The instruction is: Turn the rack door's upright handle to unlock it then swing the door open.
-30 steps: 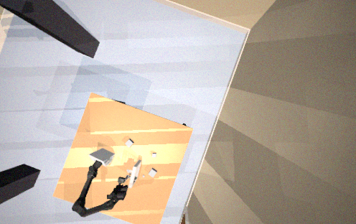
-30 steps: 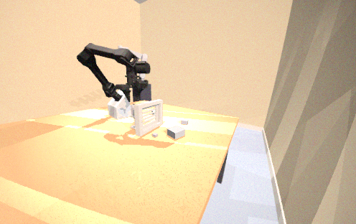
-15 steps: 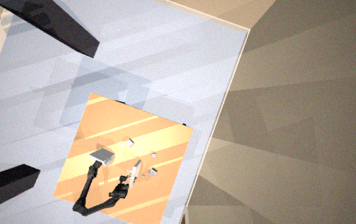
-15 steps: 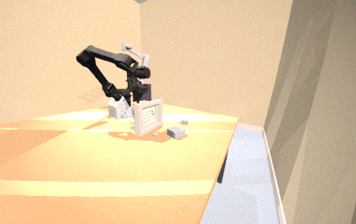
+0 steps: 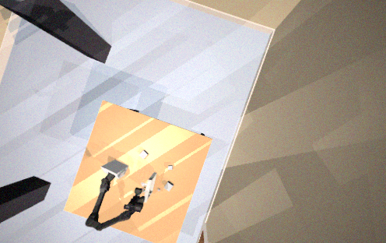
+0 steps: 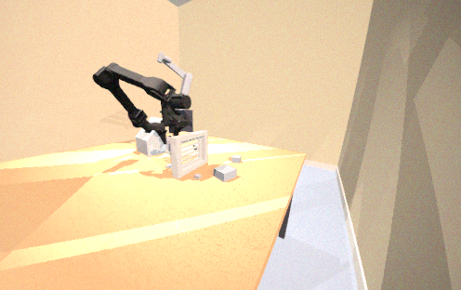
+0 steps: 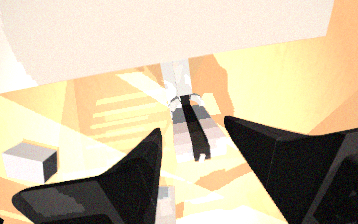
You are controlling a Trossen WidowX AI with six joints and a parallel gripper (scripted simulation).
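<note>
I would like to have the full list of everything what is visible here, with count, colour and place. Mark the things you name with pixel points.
Table (image 5: pixel 94 187) (image 6: pixel 159 251): 1, orange, under everything
Door (image 5: pixel 144 191) (image 6: pixel 177 158) (image 7: pixel 155 40): 1, white, upright in its frame
Handle (image 7: pixel 195 127): 1, black and pale, beside door
Boxes (image 5: pixel 168 185) (image 6: pixel 225 173): 3, grey-white, beyond door
Bits (image 6: pixel 198 177): at least 2, pale, near door
Block (image 5: pixel 114 167) (image 6: pixel 146 143): 1, grey-white, by arm
Beams (image 5: pixel 67 31): 2, black, top view's left
Floor (image 5: pixel 195 70) (image 6: pixel 312 209): 1, pale blue
Walls (image 6: pixel 261 70): several, beige
Arm (image 5: pixel 101 198) (image 6: pixel 133 76): 1, black
Fingers: 2, black, open

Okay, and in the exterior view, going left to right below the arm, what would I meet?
Pale house-shaped block, white rack frame, larger gray block, dark table leg.
</note>
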